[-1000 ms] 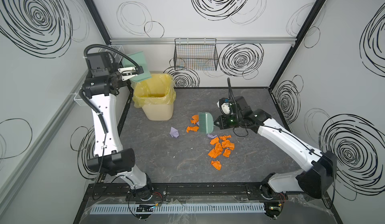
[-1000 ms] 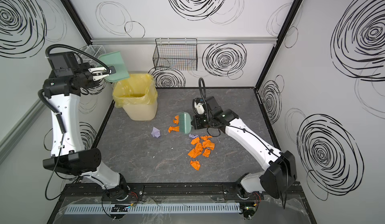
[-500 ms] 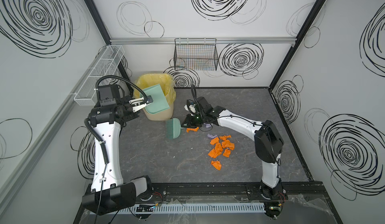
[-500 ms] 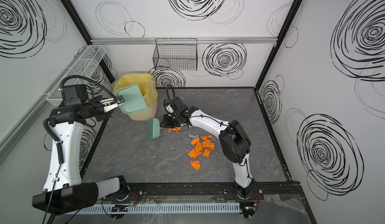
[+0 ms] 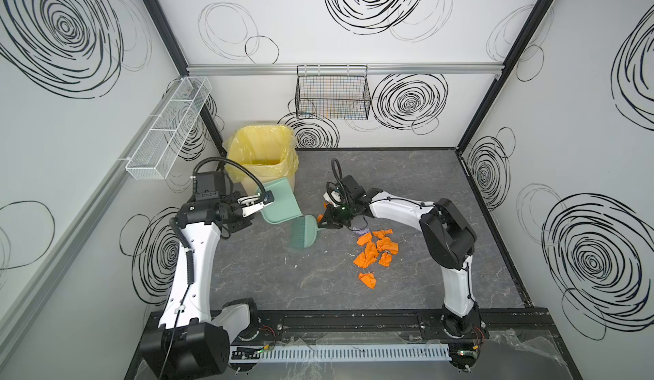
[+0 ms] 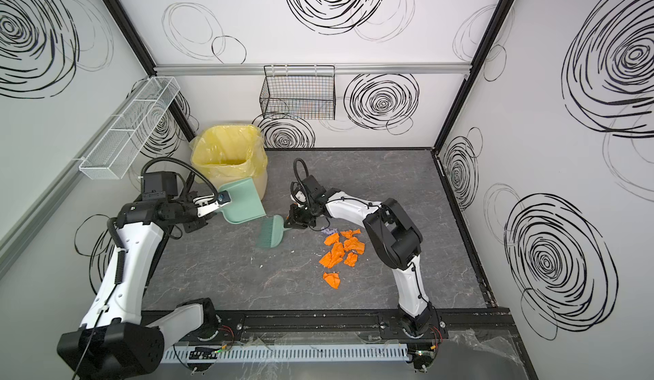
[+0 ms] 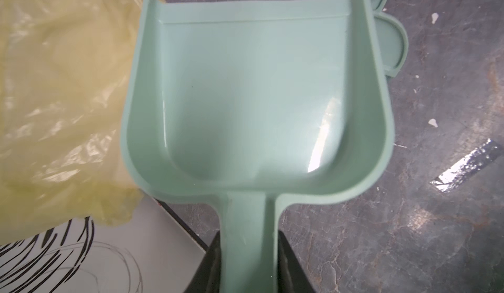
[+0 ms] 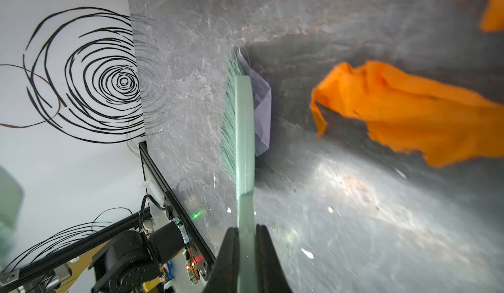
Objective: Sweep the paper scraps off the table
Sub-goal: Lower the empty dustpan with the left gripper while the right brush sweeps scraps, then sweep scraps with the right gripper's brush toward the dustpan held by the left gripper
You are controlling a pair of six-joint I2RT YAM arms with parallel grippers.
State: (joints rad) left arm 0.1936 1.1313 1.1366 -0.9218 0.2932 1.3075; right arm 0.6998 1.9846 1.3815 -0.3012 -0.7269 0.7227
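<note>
Several orange paper scraps (image 5: 375, 251) (image 6: 341, 251) lie bunched on the dark grey table (image 5: 283, 289) (image 6: 230, 282), with a lilac one (image 5: 362, 231) at their far edge. My left gripper (image 5: 263, 203) (image 6: 221, 201) (image 7: 248, 264) is shut on the handle of an empty green dustpan (image 5: 281, 205) (image 6: 244, 201) (image 7: 256, 100), in front of the bin. My right gripper (image 5: 327, 220) (image 6: 292, 222) (image 8: 246, 250) is shut on a green brush (image 5: 302, 235) (image 6: 270, 235) (image 8: 242, 125) just right of the dustpan. In the right wrist view, a lilac scrap (image 8: 261, 109) lies against the brush and an orange scrap (image 8: 395, 109) lies nearby.
A bin lined with a yellow bag (image 5: 262, 159) (image 6: 228, 157) (image 7: 54, 87) stands at the table's back left. A black wire basket (image 5: 332, 93) hangs on the back wall, a white wire shelf (image 5: 170, 127) on the left wall. Tiny white crumbs (image 7: 432, 122) dot the table.
The left arm brought the dustpan down from above the bin to just in front of it. The right arm swung the brush leftward across the table, away from the orange pile.
</note>
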